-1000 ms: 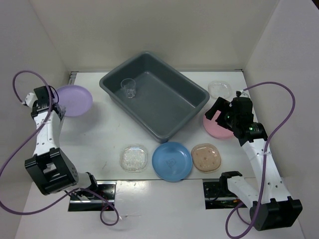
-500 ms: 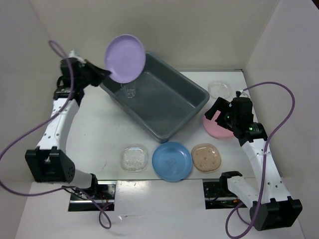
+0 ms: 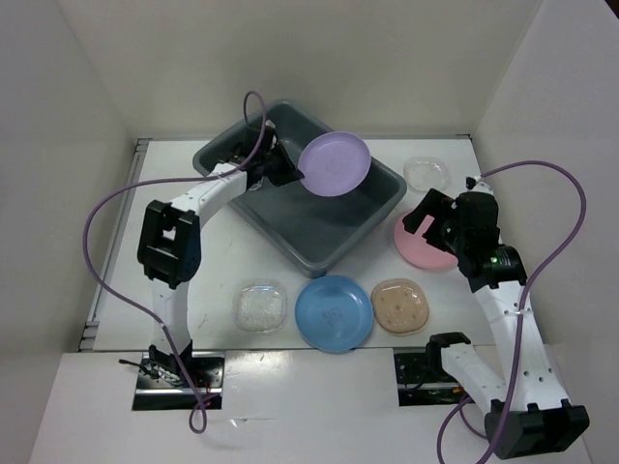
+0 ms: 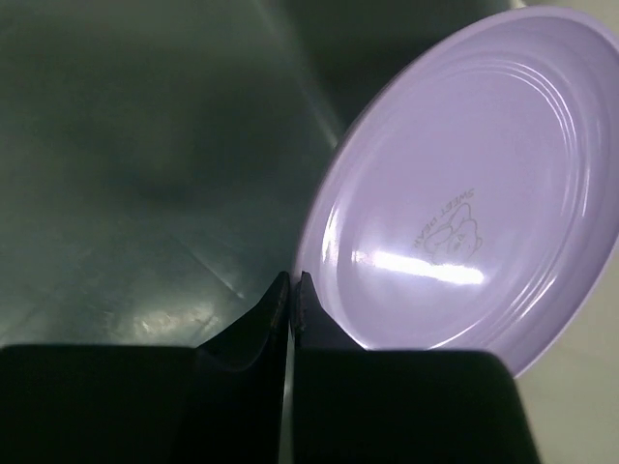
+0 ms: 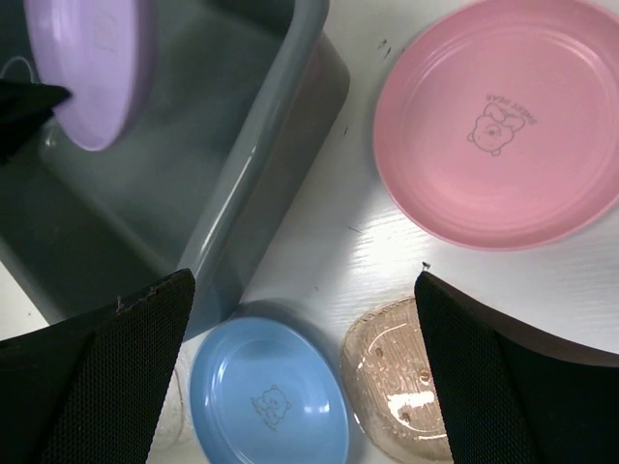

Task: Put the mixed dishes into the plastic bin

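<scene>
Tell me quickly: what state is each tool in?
Left tool: closed on the rim of the round lavender plastic plate, over the dark grey plastic bin.
Right tool: open, holding nothing.

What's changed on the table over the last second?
The left gripper, shut on the lavender plate, carried it up from the table's far left and rightward; it now tilts over the bin. The right gripper stayed open above the pink plate; the blue plate, tan dish and clear dishes haven't moved.
</scene>
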You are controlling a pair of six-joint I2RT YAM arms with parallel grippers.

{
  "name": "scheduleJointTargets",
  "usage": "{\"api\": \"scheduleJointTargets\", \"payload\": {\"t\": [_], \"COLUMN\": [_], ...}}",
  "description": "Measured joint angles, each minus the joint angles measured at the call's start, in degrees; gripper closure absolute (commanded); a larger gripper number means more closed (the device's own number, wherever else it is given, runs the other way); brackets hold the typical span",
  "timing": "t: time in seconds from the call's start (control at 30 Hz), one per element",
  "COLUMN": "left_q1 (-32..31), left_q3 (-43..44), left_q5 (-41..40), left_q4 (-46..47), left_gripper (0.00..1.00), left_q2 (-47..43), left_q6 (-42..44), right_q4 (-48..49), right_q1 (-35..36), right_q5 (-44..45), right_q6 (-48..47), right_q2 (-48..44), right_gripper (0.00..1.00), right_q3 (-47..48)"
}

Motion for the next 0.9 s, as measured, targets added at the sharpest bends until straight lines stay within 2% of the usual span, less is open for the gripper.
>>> {"api": "scheduleJointTargets", "payload": {"t": [0.33, 0.47, 0.5, 0.53, 0.57, 0.6, 0.73, 0.77, 0.8, 0.83, 0.9], "left_q1": [-1.8, -2.0, -2.0, -2.0, -2.0, -2.0, -2.0, -2.0, -2.0, -2.0, -2.0], "left_q3": [5.2, 5.2, 5.2, 5.1, 5.0, 5.0, 5.0, 5.0, 5.0, 5.1, 6.3], "left_q5": [-14.9, -17.7, -18.2, -18.4, -18.6, -18.7, -18.9, -18.9, -18.5, -17.8, -15.9], "left_q4": [-9.5, -12.6, -13.3, -13.9, -14.2, -14.6, -14.6, -14.6, -14.6, -14.6, -15.4], "left_gripper": [1.00, 0.92, 0.89, 0.78, 0.75, 0.63, 0.52, 0.43, 0.43, 0.38, 0.32], "left_q2": [5.8, 7.6, 8.0, 8.3, 8.4, 8.4, 8.4, 8.4, 8.3, 8.2, 8.1], "left_q6": [7.1, 9.1, 9.4, 10.1, 10.2, 10.5, 11.5, 11.8, 12.0, 12.2, 12.5], "right_q4": [-1.7, -2.0, -2.0, -2.0, -2.0, -2.0, -2.5, -2.5, -2.6, -2.7, -3.0], "right_q1": [0.0, 0.0, 0.0, 0.0, 0.0, 0.0, 0.0, 0.0, 0.0, -0.2, -0.9], "right_q5": [2.3, 2.6, 2.8, 3.2, 3.6, 3.9, 6.6, 7.2, 7.7, 8.3, 9.5], "right_q6": [0.2, 0.3, 0.4, 0.5, 0.7, 0.9, 2.5, 3.0, 3.6, 4.3, 5.9], "right_q2": [-0.8, -0.6, -0.6, -0.3, 0.2, 0.6, 5.0, 6.2, 7.3, 8.7, 10.5], "right_gripper": [0.00, 0.00, 0.00, 0.00, 0.00, 0.00, 0.00, 0.02, 0.04, 0.06, 0.11], "right_q3": [1.9, 1.9, 1.9, 1.9, 1.9, 1.9, 2.4, 2.6, 2.6, 2.6, 2.6]}}
